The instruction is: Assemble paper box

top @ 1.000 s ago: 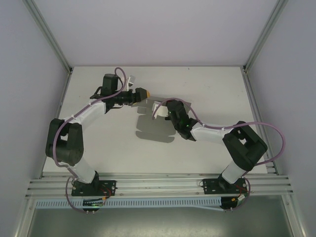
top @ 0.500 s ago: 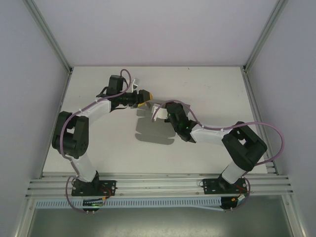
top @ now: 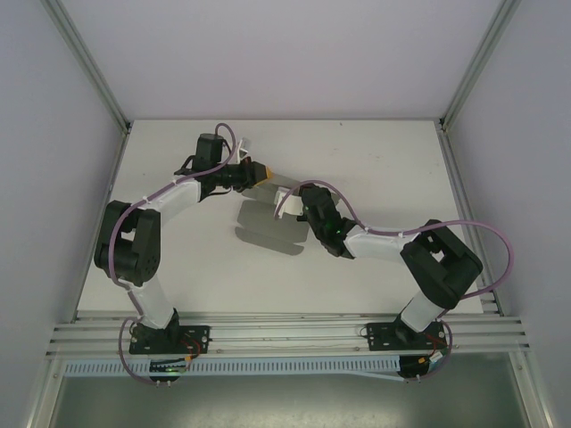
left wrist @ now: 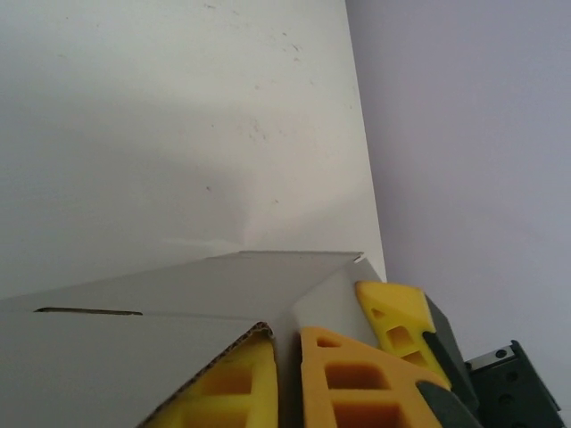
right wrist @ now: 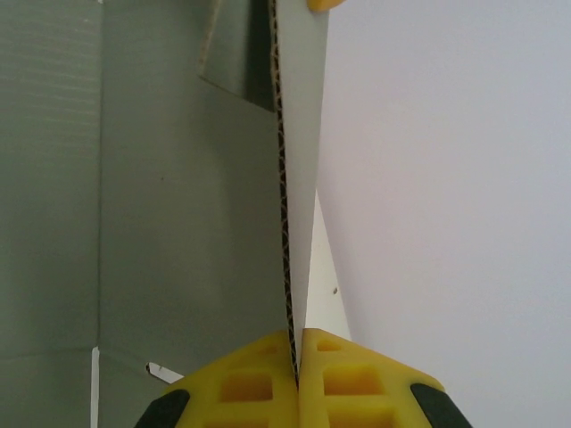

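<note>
A white table (top: 384,169) stands between pale lilac walls (top: 268,53), with the grey paper box (top: 268,227) sheet held over its middle. Close up, the sheet's corrugated edge is visible, pinched by the left gripper (left wrist: 287,357) and the right gripper (right wrist: 297,348).

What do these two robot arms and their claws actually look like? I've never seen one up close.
The left arm and the right arm are both made of white tube sections joined by chunky black joints. A thin purple cable loops loosely along each arm. The left claw and the right claw have bright yellow fingers with rectangular hollows, mounted on dark bodies.
</note>
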